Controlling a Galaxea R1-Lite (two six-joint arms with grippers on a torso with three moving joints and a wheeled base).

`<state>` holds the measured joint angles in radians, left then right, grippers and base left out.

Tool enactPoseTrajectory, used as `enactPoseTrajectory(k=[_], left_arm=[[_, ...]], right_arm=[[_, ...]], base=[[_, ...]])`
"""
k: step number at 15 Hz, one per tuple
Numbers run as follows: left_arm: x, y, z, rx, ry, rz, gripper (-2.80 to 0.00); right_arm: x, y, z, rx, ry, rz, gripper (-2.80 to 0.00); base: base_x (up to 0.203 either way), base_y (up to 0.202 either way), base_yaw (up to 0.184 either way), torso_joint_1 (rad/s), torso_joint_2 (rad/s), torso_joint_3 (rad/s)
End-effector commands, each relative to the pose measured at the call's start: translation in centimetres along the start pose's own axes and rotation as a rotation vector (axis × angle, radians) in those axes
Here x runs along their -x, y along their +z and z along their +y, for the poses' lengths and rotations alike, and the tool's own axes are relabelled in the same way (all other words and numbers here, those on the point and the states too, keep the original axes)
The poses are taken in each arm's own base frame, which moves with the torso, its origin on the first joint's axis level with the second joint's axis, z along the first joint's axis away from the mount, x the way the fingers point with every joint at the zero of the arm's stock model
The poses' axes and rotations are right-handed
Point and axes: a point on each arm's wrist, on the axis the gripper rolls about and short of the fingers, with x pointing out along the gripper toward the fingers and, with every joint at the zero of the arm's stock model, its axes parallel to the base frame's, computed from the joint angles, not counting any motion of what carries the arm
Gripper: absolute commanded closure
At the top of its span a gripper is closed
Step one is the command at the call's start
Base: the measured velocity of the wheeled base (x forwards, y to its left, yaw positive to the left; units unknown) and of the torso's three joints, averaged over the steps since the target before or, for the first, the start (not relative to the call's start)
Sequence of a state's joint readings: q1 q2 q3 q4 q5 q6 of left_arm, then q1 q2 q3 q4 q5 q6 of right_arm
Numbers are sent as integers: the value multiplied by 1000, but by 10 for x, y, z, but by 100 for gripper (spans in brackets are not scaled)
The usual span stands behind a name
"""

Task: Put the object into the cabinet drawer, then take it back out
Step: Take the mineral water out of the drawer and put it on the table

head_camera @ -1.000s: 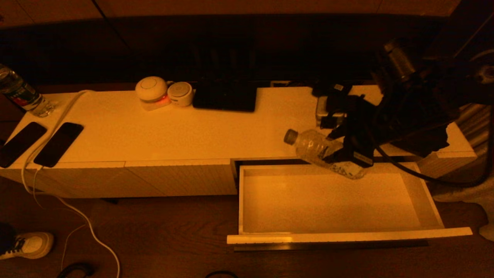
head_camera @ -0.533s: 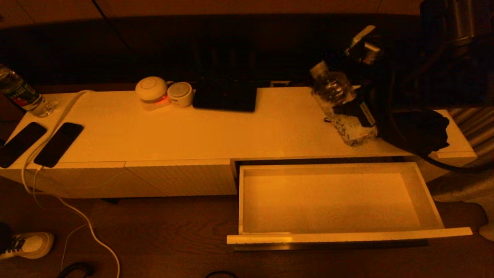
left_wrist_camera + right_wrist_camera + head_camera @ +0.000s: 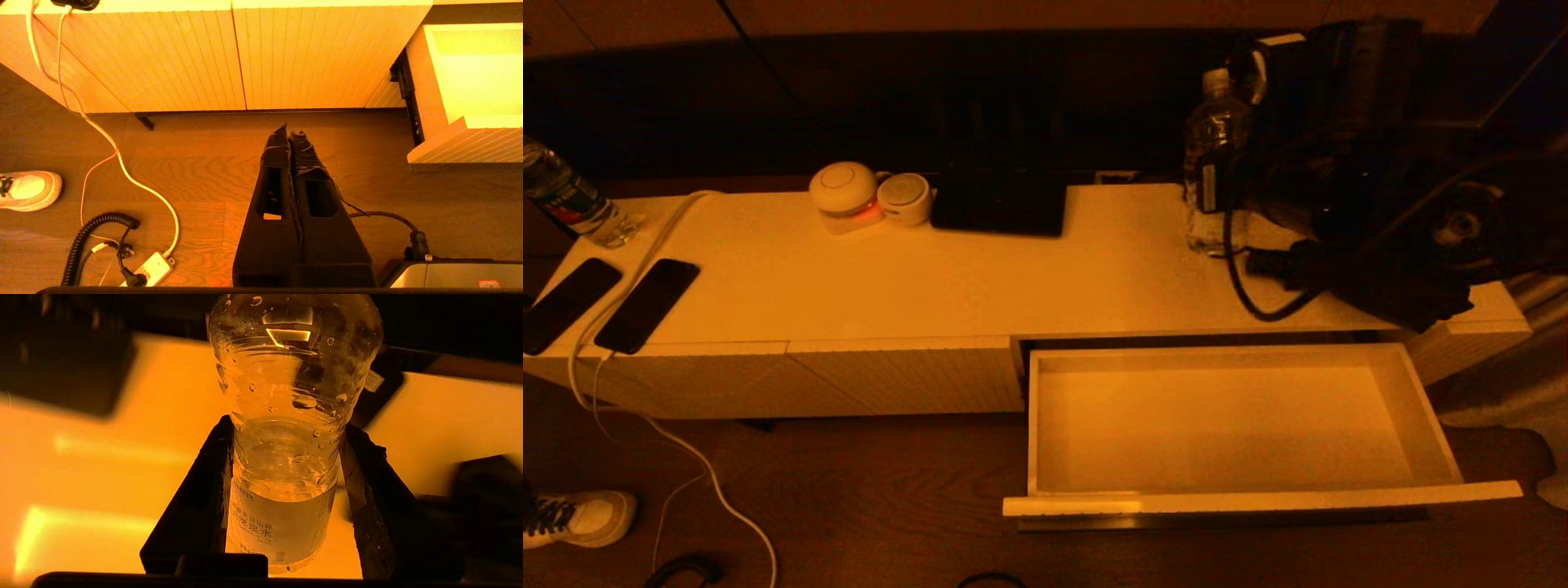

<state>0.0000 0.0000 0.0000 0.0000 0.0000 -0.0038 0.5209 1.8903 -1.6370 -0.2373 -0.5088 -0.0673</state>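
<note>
A clear water bottle (image 3: 1213, 163) with a pale label stands upright over the back right of the white cabinet top (image 3: 980, 278), its base at or just above the surface. My right gripper (image 3: 1227, 200) is shut on the bottle's (image 3: 286, 457) body, one black finger (image 3: 196, 498) on each side. The cabinet drawer (image 3: 1429, 425) is pulled fully out below and holds nothing. My left gripper (image 3: 289, 130) hangs shut over the wooden floor, left of the drawer's (image 3: 433, 81) side wall.
On the cabinet top lie two dark phones (image 3: 645, 304) with a white cable (image 3: 645, 245), another bottle (image 3: 568, 200) at far left, two round devices (image 3: 845, 192) and a dark flat box (image 3: 999, 204). A shoe (image 3: 580, 518) and a power strip (image 3: 149, 269) are on the floor.
The right gripper carried the bottle from a tilt over the drawer's back edge up and back over the cabinet top, turning it upright. The drawer stayed open and empty.
</note>
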Motion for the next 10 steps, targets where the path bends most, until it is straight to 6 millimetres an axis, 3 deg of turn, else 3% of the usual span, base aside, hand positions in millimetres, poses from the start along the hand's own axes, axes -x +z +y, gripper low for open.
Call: enactPoseTrajectory(k=[1, 6, 10], left_arm=[[0, 0, 0, 1, 0, 0, 0], [0, 0, 0, 1, 0, 0, 0], [0, 0, 0, 1, 0, 0, 0]], right_arm=[[-22, -25, 19, -37, -37, -11, 0], [-55, -56, 40, -126, -131, -125, 0], [-71, -64, 46, -168, -175, -198, 0]], base=[[0, 0, 0, 0, 0, 0], [0, 0, 0, 0, 0, 0], [0, 0, 0, 0, 0, 0]])
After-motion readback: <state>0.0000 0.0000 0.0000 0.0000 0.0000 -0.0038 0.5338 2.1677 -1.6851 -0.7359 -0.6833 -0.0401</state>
